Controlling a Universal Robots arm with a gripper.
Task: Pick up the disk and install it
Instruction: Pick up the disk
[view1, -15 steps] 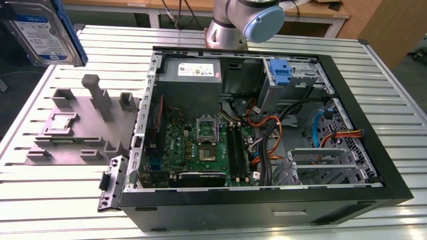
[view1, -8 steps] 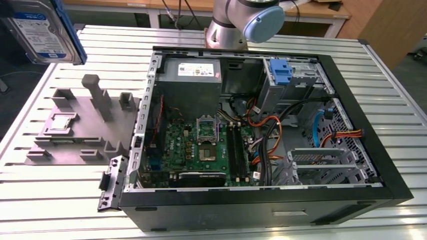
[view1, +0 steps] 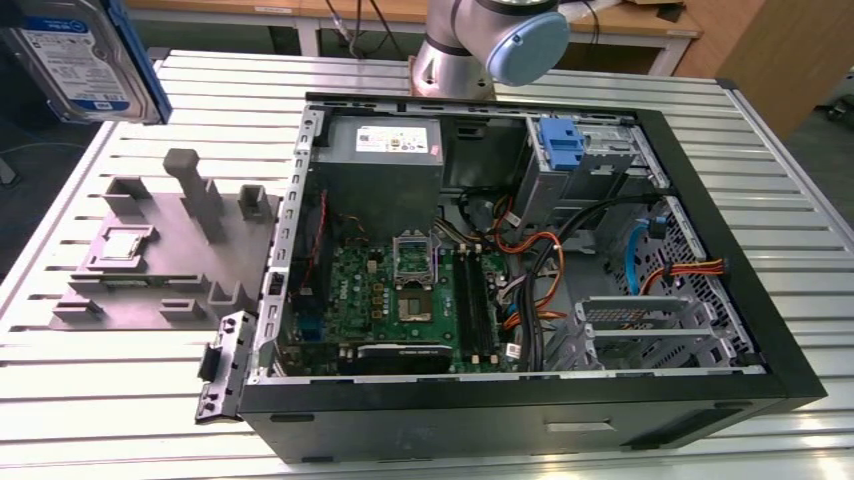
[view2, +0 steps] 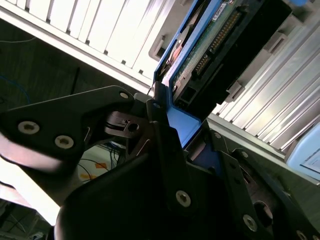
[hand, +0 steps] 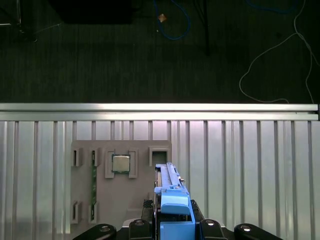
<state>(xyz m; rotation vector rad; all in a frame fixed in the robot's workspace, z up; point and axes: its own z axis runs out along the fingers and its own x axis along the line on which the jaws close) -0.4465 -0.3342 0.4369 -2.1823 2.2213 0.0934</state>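
Disk (view1: 78, 52): flat silver metal rectangle, white label, blue band, blue plastic carrier, held aloft at the exterior view's upper left | my end effector (view2: 186, 131): black fingers clamped on the carrier | surface (view1: 134, 400): ribbed metal slats, grey moulded fixture (view1: 160, 250), open black computer case (view1: 534, 410) | floor (hand: 100, 50): dark carpet

Disk (view1: 83, 60) is cut by the exterior view's top and left edges, so part of the label and blue carrier is lost. Arm (view1: 491, 45) is cut by the top edge there. Table (view1: 134, 400) runs off the bottom edge.

In the second wrist view the disk's far end passes the frame edge. Its near end is hidden, pinched inside the gripper (view2: 186, 127), and the label face is unseen.

In the first wrist view the disk is edge-on. Its near end and the gripper are cut by the frame edge, and both cover part of the fixture (hand: 120, 200). Green strip (hand: 93, 185) is too thin to identify.
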